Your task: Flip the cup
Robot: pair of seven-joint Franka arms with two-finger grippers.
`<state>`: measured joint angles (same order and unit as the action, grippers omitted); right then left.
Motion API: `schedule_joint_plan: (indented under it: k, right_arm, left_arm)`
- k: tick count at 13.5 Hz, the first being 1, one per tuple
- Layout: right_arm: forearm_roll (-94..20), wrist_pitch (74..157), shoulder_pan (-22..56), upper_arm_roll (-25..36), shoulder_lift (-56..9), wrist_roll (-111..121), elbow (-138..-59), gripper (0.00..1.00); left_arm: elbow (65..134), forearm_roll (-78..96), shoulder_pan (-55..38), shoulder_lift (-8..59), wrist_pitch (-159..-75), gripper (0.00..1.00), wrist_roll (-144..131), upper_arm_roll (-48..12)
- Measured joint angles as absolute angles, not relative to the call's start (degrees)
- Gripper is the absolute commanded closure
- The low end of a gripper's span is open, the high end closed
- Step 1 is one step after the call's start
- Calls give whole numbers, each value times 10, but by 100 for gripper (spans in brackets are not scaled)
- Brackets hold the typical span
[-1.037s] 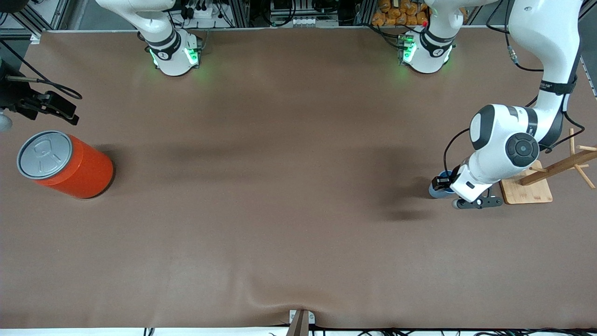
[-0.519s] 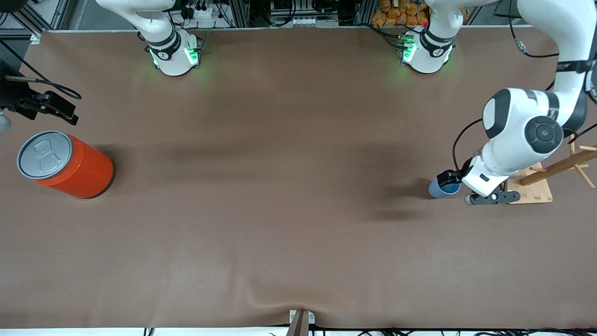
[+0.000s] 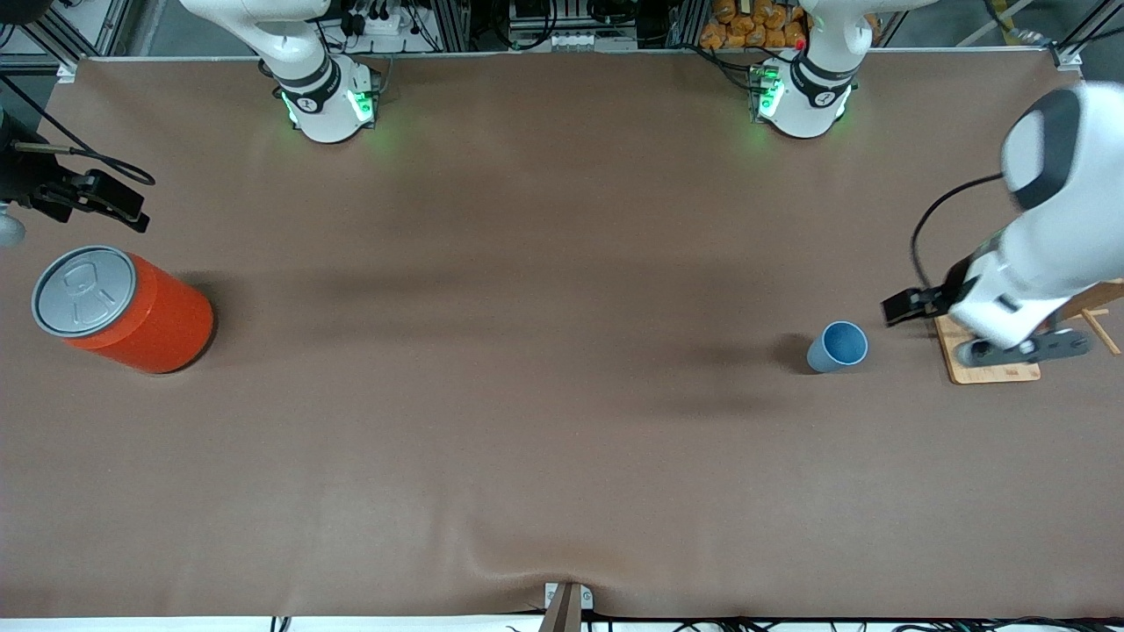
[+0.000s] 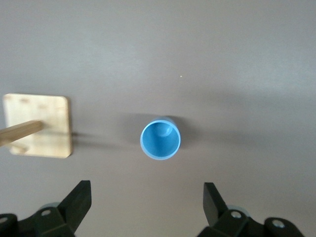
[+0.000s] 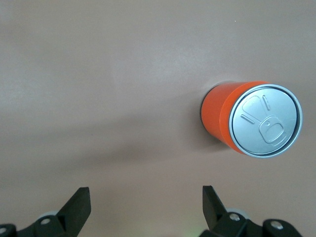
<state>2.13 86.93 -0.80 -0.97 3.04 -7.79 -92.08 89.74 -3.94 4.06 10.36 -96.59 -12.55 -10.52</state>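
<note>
One cup [image 3: 837,346] stands upright, mouth up, at the left arm's end of the table, just beside the raised left gripper [image 3: 904,307]. Left wrist view: fingers wide, empty. Right gripper [image 5: 143,207] gapes over the can [image 5: 249,118].

I see an orange can [image 3: 127,307] upright near the tabletop's right-arm end. A wooden peg stand [image 3: 992,351] sits by the left-arm edge.

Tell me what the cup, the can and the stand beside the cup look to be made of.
Cup: likely matte plastic, evenly light blue with a thin, smooth rim.
Can: glossy orange wall, plastic or coated metal; its grey pull-tab lid looks like brushed metal.
Stand: unfinished pale wood, with visible grain on its base.
</note>
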Motion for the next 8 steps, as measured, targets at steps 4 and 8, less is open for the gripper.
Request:
schedule_joint_plan:
  k: [4, 8]
  right_arm:
    - [21, 869, -8, -10, 30, -78, -921, 0]
    - [21, 869, -8, -10, 30, -78, -921, 0]
  left_arm:
    - [833, -39, 39, 83, -891, 0, -126, -112]
    - [830, -39, 38, 58, -888, 0, -131, -140]
